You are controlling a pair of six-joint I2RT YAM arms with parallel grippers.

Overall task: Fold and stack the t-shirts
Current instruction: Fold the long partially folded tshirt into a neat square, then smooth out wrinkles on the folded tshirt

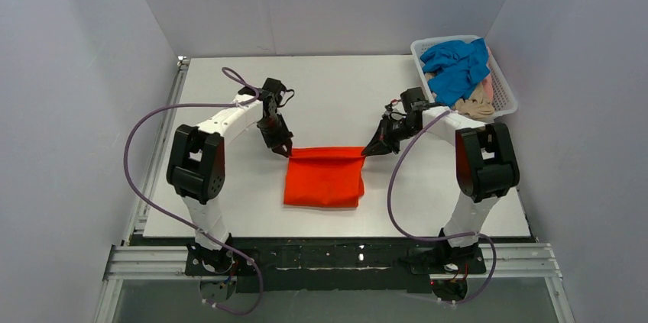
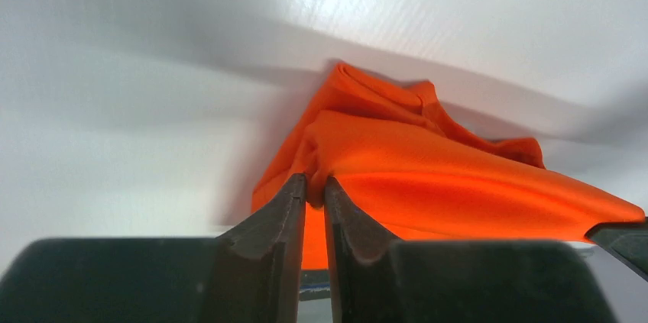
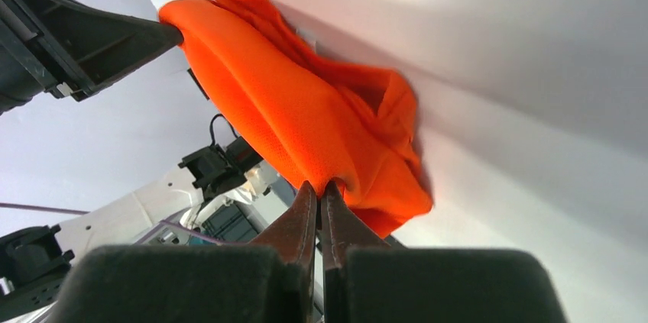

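The orange-red t-shirt (image 1: 325, 176) lies partly folded at the middle of the white table (image 1: 229, 101), its far edge lifted. My left gripper (image 1: 285, 150) is shut on the shirt's far left corner (image 2: 367, 155). My right gripper (image 1: 369, 150) is shut on the far right corner (image 3: 306, 117). The cloth stretches taut between the two grippers. The left gripper's fingers (image 3: 115, 33) show in the right wrist view. A blue t-shirt (image 1: 457, 66) and a pale beige-pink one (image 1: 480, 99) lie crumpled in the basket.
A white plastic mesh basket (image 1: 504, 86) stands at the far right corner of the table. Grey walls close in the table on three sides. Purple cables loop from both arms.
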